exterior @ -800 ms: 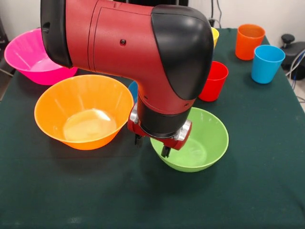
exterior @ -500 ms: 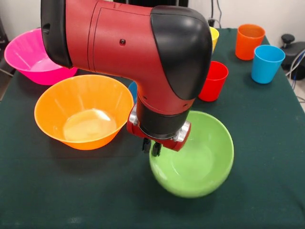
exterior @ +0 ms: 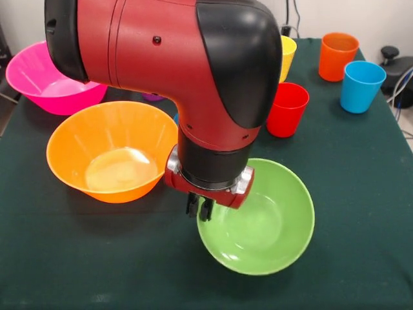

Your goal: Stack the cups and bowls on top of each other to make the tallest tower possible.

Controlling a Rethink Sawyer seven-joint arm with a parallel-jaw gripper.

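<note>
My gripper (exterior: 200, 210) is shut on the left rim of the green bowl (exterior: 261, 223). That bowl hangs tilted, its opening turned toward the camera, near the table's front. The large orange bowl (exterior: 113, 152) stands upright just left of the gripper. At the back left is the pink bowl (exterior: 48, 81). A red cup (exterior: 287, 108), an orange cup (exterior: 337, 55) and a light blue cup (exterior: 361, 85) stand upright at the back right. The arm hides most of the yellow cup (exterior: 288, 50). A blue sliver (exterior: 175, 119) and a purple sliver (exterior: 153, 97) peek out beside the arm.
The table wears a dark green cloth (exterior: 97, 258). Black gear and cables (exterior: 399, 68) sit off the table's right edge. The arm's bulky red and black body (exterior: 168, 58) covers the middle of the table.
The fingers went from open, astride the green bowl's rim, to shut on it. The bowl has tipped toward the camera and risen off the cloth, and the gripper has drifted slightly left.
</note>
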